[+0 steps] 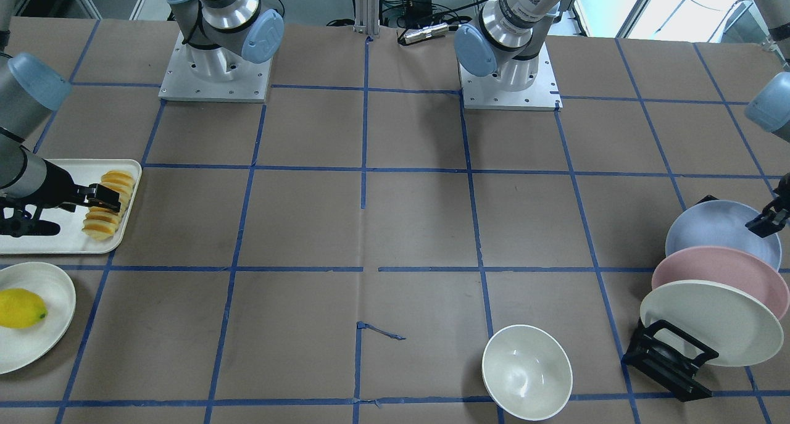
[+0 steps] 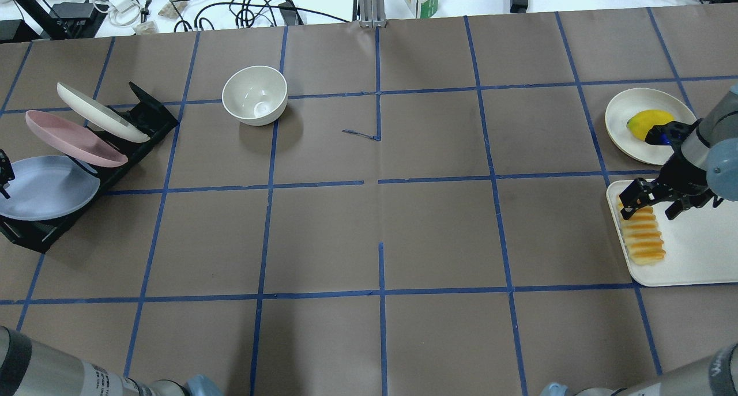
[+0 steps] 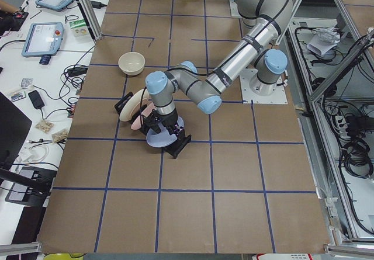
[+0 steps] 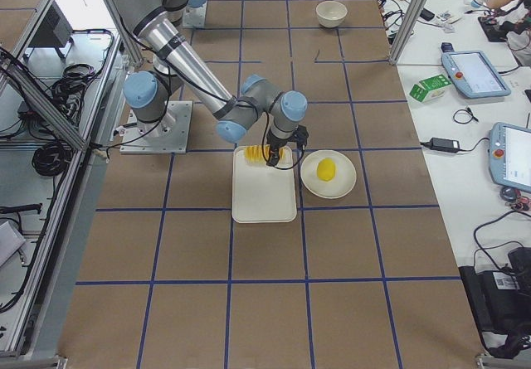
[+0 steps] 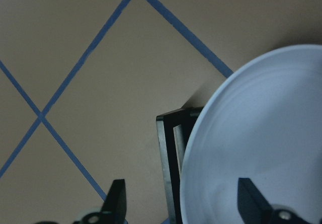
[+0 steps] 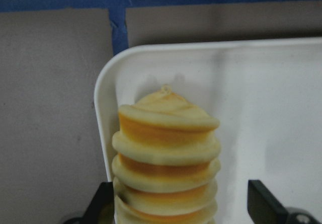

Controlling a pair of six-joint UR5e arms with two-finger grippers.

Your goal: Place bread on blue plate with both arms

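Note:
The bread [image 1: 106, 209] lies as a row of orange-crusted slices along the edge of a white tray [image 1: 37, 239]; it also shows in the overhead view [image 2: 643, 237]. My right gripper [image 1: 108, 197] is open, low over the row's end, with a finger on each side of the slices [image 6: 166, 153]. The blue plate [image 1: 710, 229] leans in a black rack [image 2: 34, 234] at the other end of the table. My left gripper [image 1: 766, 220] is open and straddles the plate's rim [image 5: 261, 133], one finger over the plate, the other outside it.
A pink plate [image 1: 722, 279] and a cream plate [image 1: 710, 322] lean in the same rack in front of the blue one. A white bowl [image 1: 526, 371] stands near the rack. A lemon [image 1: 20, 308] lies on a cream plate [image 1: 43, 344] beside the tray.

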